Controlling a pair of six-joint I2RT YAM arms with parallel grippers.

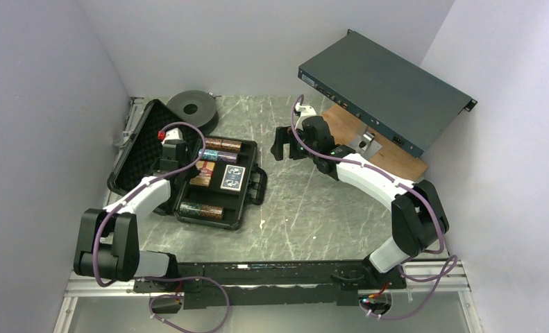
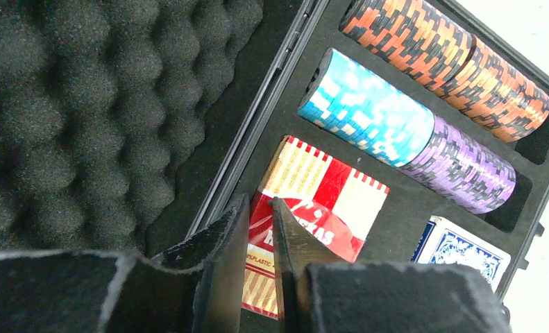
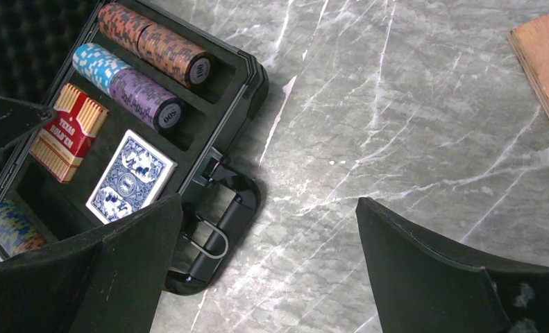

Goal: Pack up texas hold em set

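Case (image 1: pixel 246 201) looks loaded but for one empty chip row; left hand (image 2: pixel 261 208) pinched narrow, empty, over the red deck (image 2: pixel 320 201), right hand (image 3: pixel 268 202) wide. Next, likely: close the lid (image 1: pixel 143 146).

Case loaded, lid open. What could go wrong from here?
1. Left gripper, nearly closed, hangs above the red deck inside the case: it may nudge the deck from its slot, or block the lid.
2. Right gripper is open near the handle: a low pass might snag it and drag the case.
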